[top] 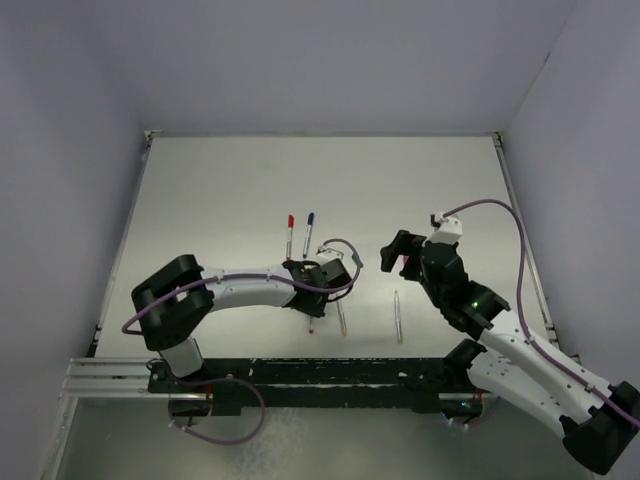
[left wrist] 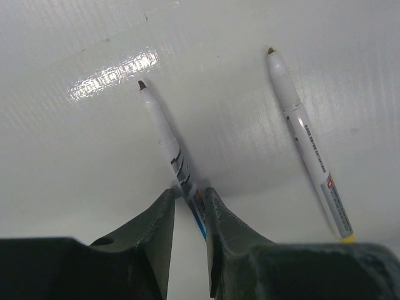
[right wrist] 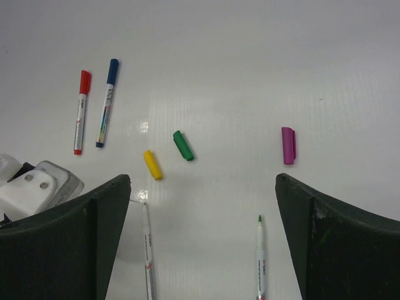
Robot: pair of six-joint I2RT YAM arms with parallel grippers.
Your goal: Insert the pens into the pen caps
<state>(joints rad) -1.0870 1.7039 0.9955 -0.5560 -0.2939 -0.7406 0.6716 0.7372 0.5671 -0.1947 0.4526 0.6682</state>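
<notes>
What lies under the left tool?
An uncapped pen with a dark tip lies on the table, its barrel between the fingers of the left tool. Its rear end sticks out from under the tool.

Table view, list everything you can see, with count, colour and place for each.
Capped pens: 2; red-capped pen and blue-capped pen; side by side, far of the left tool.
Uncapped pens: 3; silvery white; dark-tipped pen between the left tool's fingers, yellow-ended pen beside it, green-tipped pen further right.
Loose caps: 3; yellow cap and green cap close together, purple cap apart to the right.
Table: 1; white.
Left tool: 1; dark; straddling the dark-tipped pen.
Right tool: 1; dark; open, above the caps.
</notes>
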